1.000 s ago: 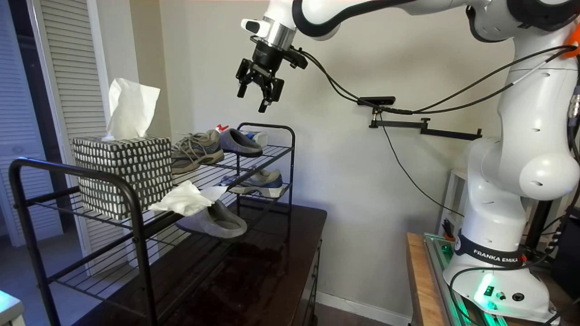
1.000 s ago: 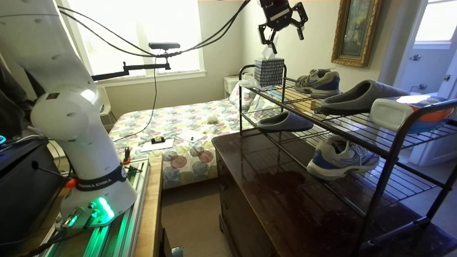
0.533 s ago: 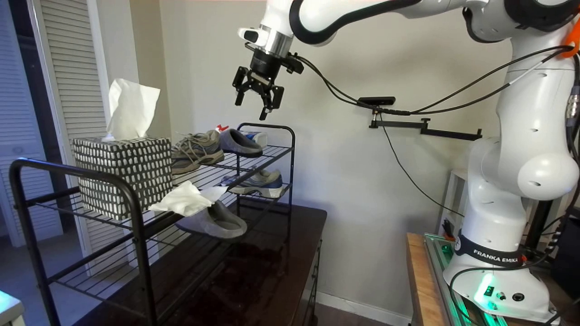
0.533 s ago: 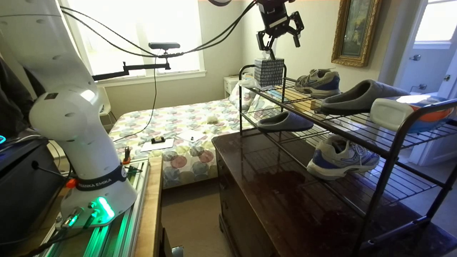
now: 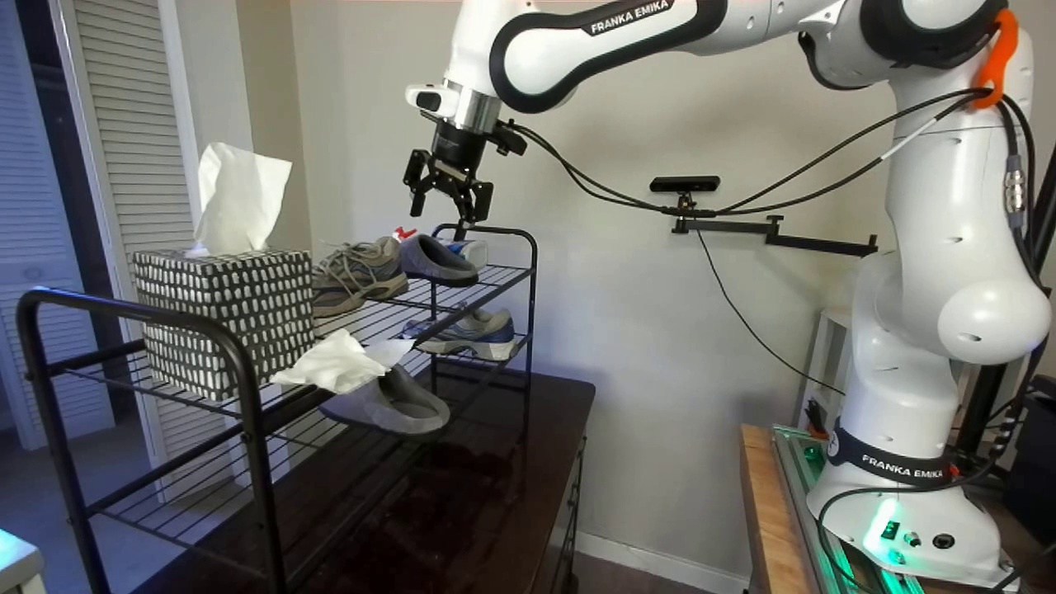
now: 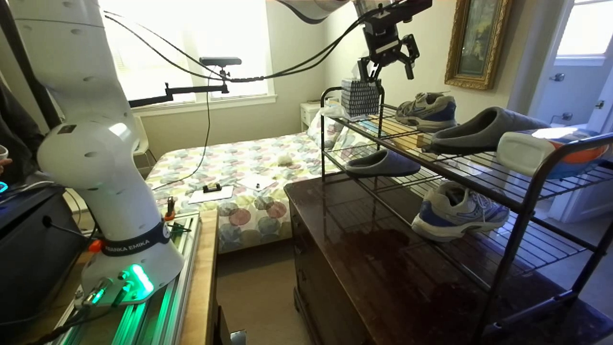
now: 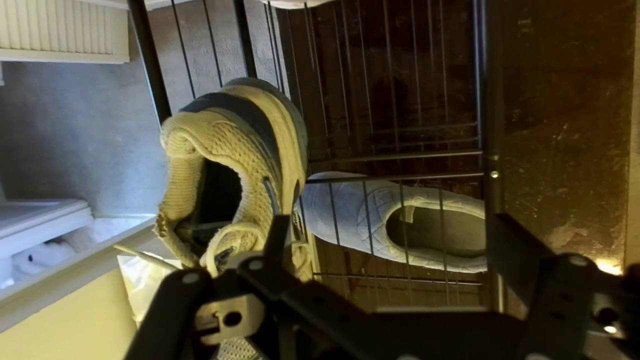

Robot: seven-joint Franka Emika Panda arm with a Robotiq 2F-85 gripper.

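My gripper (image 5: 441, 216) is open and empty above the black wire rack (image 5: 488, 293); it also shows in an exterior view (image 6: 390, 79) and the wrist view (image 7: 392, 227). On the top shelf are a black-and-white tissue box (image 5: 231, 322), a crumpled tissue (image 5: 338, 363), a grey-tan sneaker (image 6: 426, 110) and a grey slipper (image 6: 488, 129). In the wrist view the sneaker (image 7: 265, 125) is by the left finger. Another grey slipper (image 7: 340, 210) on the lower shelf shows between the fingers, through the wires. A grey-blue sneaker (image 6: 455, 215) also sits on the lower shelf.
The rack stands on a dark wooden dresser (image 6: 335, 230). A white, blue and orange package (image 6: 550, 148) lies at one end of the top shelf. A camera on a bracket (image 5: 685, 183) and hanging cables are near the arm. A bed (image 6: 239, 167) stands behind.
My gripper has come down toward the rack, staying open. Its cables and the arm moved with it. The shoes and tissue box have not moved. A hand now shows at one view's left edge.
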